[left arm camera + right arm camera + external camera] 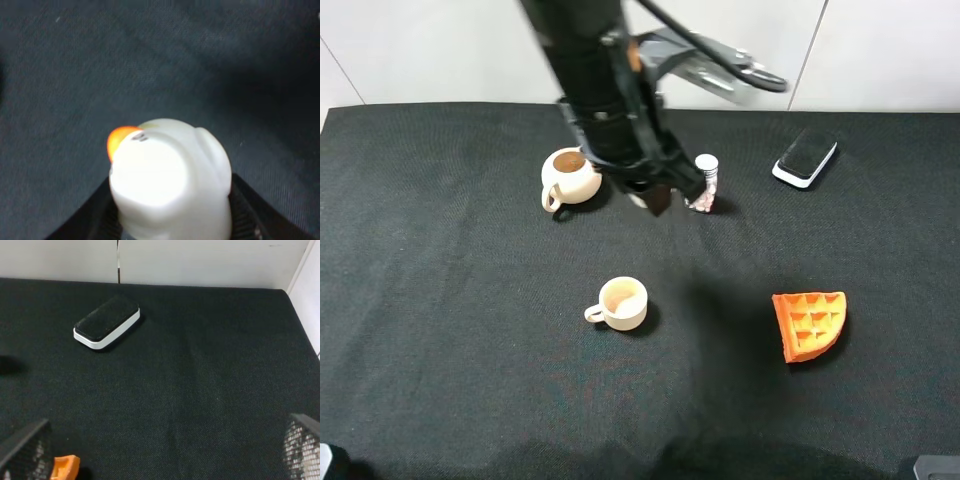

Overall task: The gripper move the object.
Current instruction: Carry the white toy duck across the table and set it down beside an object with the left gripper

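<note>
My left gripper (655, 195) hangs from a big black arm over the back middle of the black table, just right of the cream teapot (570, 177). In the left wrist view this gripper (170, 217) is shut on the object (165, 170), a white lumpy rounded piece with an orange patch at one edge, held above the cloth. In the high view the arm mostly hides the object. My right gripper (162, 447) is open and empty, with its fingers (25, 450) partly apart high over the table's front right. It is out of the high view.
A cream handled cup (620, 303) stands mid-table. An orange waffle piece (810, 325) lies at the right and also shows in the right wrist view (65, 467). A small white-capped bottle (705, 183) stands beside the left gripper. A black-and-white flat device (805, 157) lies at the back right.
</note>
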Robot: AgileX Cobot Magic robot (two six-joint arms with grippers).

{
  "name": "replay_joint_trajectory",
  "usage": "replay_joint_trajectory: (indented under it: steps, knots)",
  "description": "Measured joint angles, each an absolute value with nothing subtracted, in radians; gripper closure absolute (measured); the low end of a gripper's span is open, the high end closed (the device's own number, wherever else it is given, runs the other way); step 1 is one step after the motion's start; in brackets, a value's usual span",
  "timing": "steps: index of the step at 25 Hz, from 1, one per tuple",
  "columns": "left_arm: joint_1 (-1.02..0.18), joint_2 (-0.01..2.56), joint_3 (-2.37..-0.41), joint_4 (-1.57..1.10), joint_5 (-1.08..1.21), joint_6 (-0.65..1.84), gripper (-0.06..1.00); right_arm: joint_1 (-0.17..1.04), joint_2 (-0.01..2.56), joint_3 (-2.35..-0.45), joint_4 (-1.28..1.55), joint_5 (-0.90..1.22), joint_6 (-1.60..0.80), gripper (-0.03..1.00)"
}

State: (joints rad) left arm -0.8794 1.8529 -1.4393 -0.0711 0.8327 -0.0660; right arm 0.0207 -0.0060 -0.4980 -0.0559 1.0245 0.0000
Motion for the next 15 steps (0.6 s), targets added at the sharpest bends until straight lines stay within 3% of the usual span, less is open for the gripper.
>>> replay_joint_trajectory:
  steps: [15]
  knots:
    - [-0.992,2.173,-1.828,-0.064,0.905,0.000,0.45,0.021,-0.006,-0.498,-0.056,1.024,0.000,0.27]
